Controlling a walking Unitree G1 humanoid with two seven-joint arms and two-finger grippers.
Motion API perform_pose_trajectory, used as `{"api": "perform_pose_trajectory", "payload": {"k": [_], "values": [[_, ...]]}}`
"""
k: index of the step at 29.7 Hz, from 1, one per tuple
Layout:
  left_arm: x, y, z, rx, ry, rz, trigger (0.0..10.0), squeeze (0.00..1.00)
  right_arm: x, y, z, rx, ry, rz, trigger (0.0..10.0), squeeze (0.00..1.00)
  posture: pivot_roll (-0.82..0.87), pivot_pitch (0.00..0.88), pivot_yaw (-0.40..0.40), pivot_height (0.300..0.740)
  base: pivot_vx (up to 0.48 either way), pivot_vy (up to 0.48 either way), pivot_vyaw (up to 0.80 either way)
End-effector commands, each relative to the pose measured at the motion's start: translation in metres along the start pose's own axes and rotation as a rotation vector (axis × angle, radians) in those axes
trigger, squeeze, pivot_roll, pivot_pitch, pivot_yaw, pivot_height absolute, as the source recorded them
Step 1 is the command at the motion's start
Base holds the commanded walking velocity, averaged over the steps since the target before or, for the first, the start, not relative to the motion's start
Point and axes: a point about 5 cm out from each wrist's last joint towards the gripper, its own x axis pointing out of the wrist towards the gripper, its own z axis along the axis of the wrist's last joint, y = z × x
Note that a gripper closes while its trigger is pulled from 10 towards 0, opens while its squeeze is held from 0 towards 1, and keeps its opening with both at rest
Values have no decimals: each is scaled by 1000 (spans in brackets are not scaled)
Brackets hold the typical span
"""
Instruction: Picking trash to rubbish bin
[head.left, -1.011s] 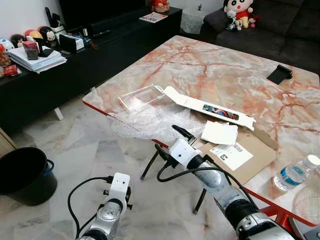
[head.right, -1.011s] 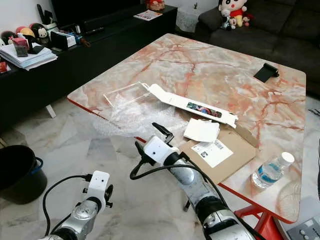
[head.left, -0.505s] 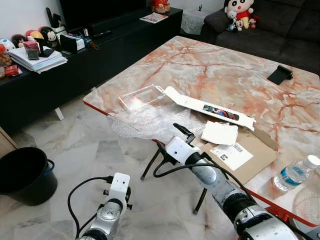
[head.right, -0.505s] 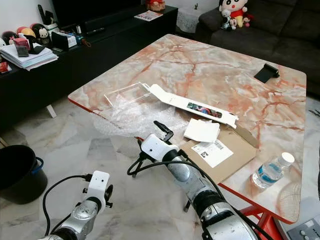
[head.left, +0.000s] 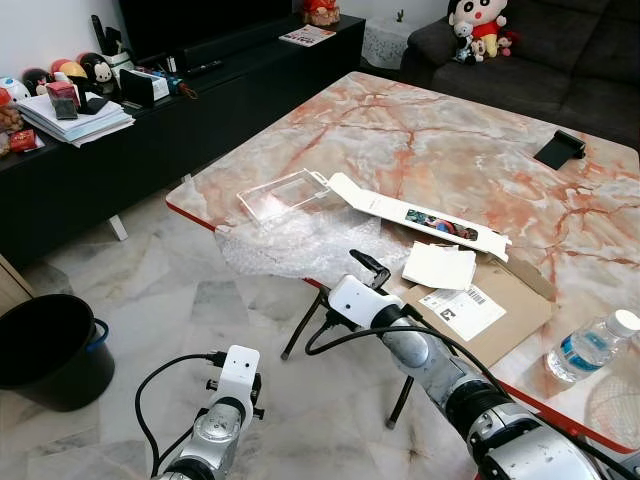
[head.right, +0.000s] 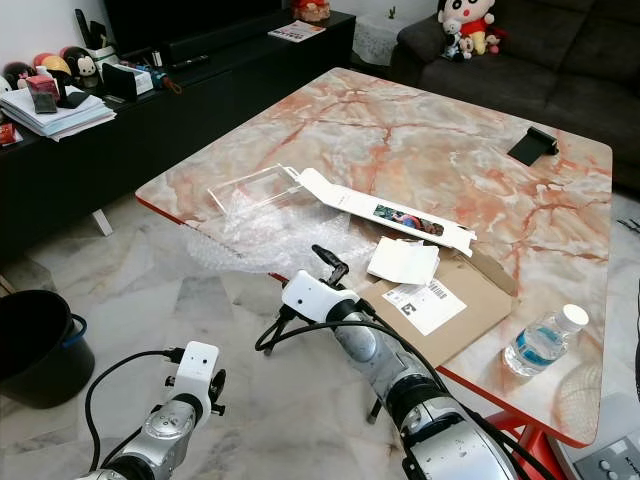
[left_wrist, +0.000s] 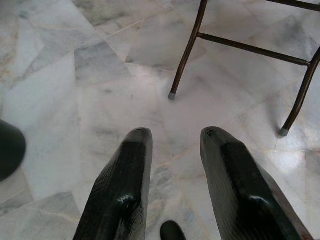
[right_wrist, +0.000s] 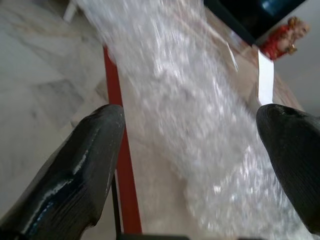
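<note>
A sheet of clear bubble wrap (head.left: 300, 245) lies on the marble table (head.left: 440, 140) and hangs over its red front edge. My right gripper (head.left: 338, 277) is open at that edge, just in front of the wrap. In the right wrist view the bubble wrap (right_wrist: 190, 100) lies between the two wide-apart black fingers (right_wrist: 85, 165), with no contact. A black rubbish bin (head.left: 50, 350) stands on the floor at the far left. My left gripper (left_wrist: 172, 137) hangs over the marble floor, open and holding nothing.
On the table lie a clear plastic tray (head.left: 285, 195), a long white card box (head.left: 420, 215), white paper (head.left: 440, 265), flat cardboard with a label (head.left: 485, 315) and a water bottle (head.left: 590, 345). Thin metal legs (left_wrist: 187, 50) stand under the table. A black console (head.left: 150, 130) is on the left.
My right gripper has edged a little left along the table's front edge, closer to the bubble wrap. The left arm has not moved.
</note>
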Motion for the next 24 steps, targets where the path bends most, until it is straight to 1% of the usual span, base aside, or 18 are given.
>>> {"api": "perform_pose_trajectory", "payload": {"k": [1,8,16,20,24], "values": [[1,-1,2,-10,3,-1,10000,0,2,-6,-1,-24,16,-13,10000,0,-53,38,-74,740,0,0,0],[1,-1,3,-9,2,-1,10000,0,2,-11,-5,-27,52,-53,10000,0,-55,39,-74,740,0,0,0],[1,-1,3,-8,2,-2,10000,0,2,-13,-6,-23,62,-65,10000,0,-55,39,-74,740,0,0,0],[2,-1,3,-8,3,-3,10000,0,2,-13,-8,-33,90,-56,10000,0,-55,38,-75,740,0,0,0],[2,-2,4,-10,4,-3,10000,0,2,-14,-12,-30,123,-74,10000,0,-55,37,-78,740,0,0,0]]}}
